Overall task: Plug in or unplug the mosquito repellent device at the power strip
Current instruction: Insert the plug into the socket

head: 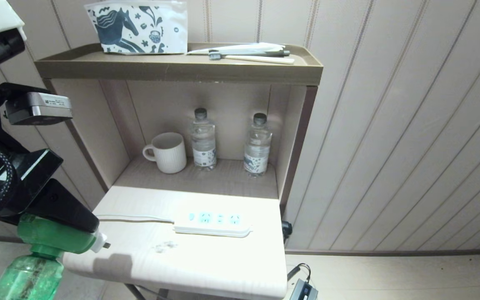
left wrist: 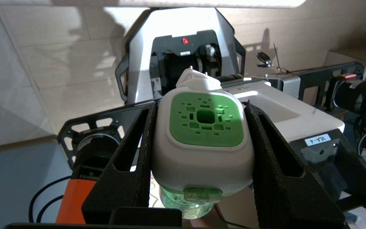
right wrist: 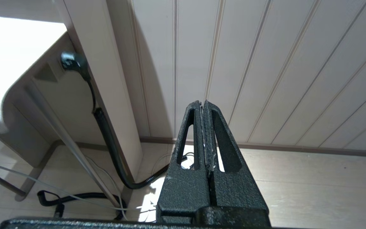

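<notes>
Still, the mosquito repellent device [head: 52, 239], squeezed in the left pincer [left wrist: 202, 140], could be pushed crooked into the power strip [head: 213, 223], so its pins get bent, while the right pincer [right wrist: 204, 133] is kept closed and empty.

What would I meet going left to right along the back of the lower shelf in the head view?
White mug → water bottle with the dark cap → second water bottle, nearest the shelf's right wall. All three stand upright and apart from each other.
</notes>
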Robot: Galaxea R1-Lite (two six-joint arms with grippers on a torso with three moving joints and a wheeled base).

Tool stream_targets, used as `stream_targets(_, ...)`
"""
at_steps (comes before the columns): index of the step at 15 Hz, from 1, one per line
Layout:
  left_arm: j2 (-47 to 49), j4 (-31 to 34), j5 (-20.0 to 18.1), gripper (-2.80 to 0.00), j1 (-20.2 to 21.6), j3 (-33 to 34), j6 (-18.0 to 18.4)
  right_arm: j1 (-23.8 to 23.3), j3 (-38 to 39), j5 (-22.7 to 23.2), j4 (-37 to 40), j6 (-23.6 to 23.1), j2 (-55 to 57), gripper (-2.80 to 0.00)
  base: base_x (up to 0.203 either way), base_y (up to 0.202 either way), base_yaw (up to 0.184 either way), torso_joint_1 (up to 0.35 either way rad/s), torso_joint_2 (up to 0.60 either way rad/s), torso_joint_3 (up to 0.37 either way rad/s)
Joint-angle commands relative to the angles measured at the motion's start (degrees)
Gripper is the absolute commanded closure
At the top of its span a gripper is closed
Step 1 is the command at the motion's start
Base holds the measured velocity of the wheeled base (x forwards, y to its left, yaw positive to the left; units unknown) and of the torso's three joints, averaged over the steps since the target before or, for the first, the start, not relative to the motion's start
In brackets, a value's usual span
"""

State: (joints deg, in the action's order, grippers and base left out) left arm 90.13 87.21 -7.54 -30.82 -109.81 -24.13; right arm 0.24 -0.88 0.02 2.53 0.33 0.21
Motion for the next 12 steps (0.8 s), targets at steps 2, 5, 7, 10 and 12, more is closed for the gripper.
stream_targets(2, 1.2, 2.6, 0.0, 0.0, -0.2, 0.0, -0.7, 0.0, 0.0, 0.0, 0.0, 0.0, 0.1, 0.0, 0.0, 0.0, 0.0, 0.232, -0.52, -0.283)
stream_targets(5, 1.3, 2.4, 0.2, 0.0, -0.2, 0.0, -0.8, 0.0, 0.0, 0.1, 0.0, 0.0, 0.1, 0.0, 0.0, 0.0, 0.0, 0.248, -0.55, -0.297)
stream_targets(7, 1.3, 2.5, 0.2, 0.0, -0.2, 0.1, -1.7, 0.0, 0.0, 0.0, 0.0, 0.0, 0.0, 0.0, 0.0, 0.0, 0.0, 0.263, -0.57, -0.299)
stream_targets(10, 0.7, 2.7, 0.2, 0.0, -0.2, 1.4, -5.1, 0.0, 0.0, 0.1, 0.0, -0.1, 0.0, 0.0, 0.0, 0.0, 0.0, 0.183, -0.38, -0.207)
stream_targets(12, 1.3, 2.3, 2.9, 0.0, 0.2, 1.0, -8.4, 0.0, 0.0, 0.1, 0.0, -0.1, 0.0, 0.0, 0.0, 0.0, 0.0, 0.051, -0.09, -0.053)
